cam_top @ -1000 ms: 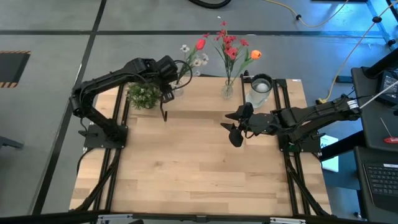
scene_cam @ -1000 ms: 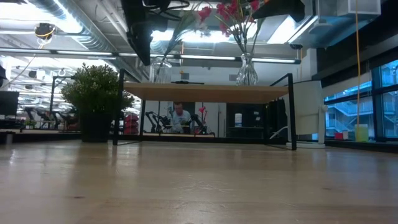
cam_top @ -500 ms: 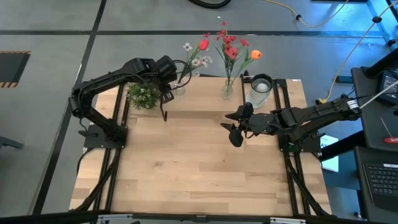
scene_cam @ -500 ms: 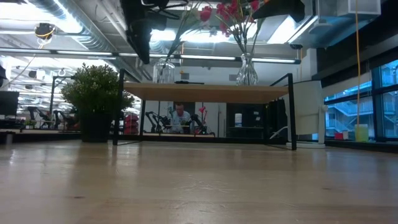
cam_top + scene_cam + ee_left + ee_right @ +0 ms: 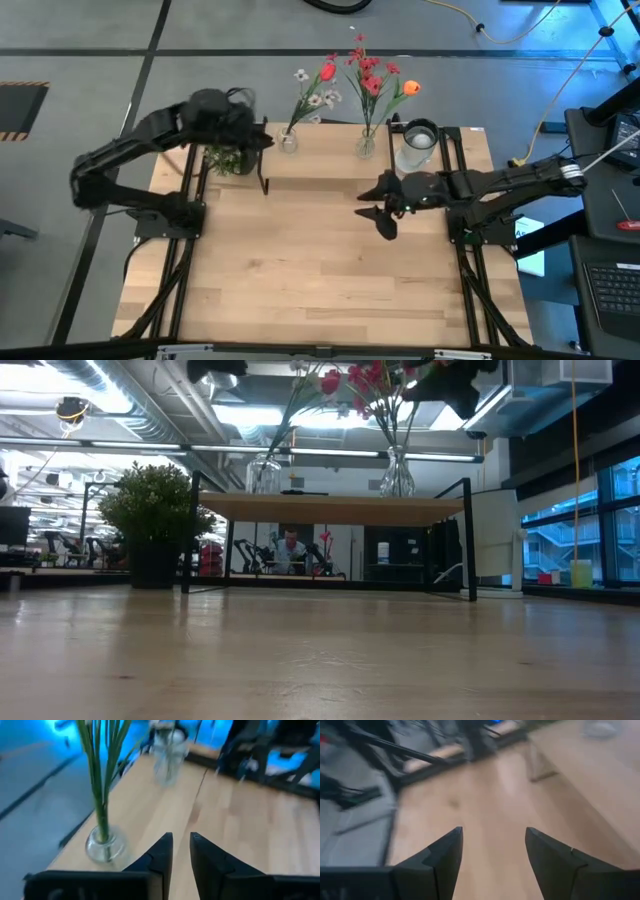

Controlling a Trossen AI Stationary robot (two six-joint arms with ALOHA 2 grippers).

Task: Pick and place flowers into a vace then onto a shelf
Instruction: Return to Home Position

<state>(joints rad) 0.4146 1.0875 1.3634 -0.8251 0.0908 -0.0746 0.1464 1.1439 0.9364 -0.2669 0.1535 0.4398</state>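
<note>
On shelf (image 5: pixel 325 160) at far side of table (image 5: pixel 300 260): left vase (image 5: pixel 288 143) upright, holding white sprig (image 5: pixel 298 77) and red tulip (image 5: pixel 324 70). To its right, apart, right vase (image 5: pixel 366 146) upright on same shelf, holding red spray (image 5: pixel 370 72) and orange tulip (image 5: pixel 411 88). Empty left gripper (image 5: pixel 181 839) just left of left vase, above potted plant (image 5: pixel 230 156), fingers slightly apart. Empty right gripper (image 5: pixel 493 830) over table, just near of shelf's right part, fingers half open.

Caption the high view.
Flowers in two vases on the shelf; left hand by the potted plant, right hand over the table.
</note>
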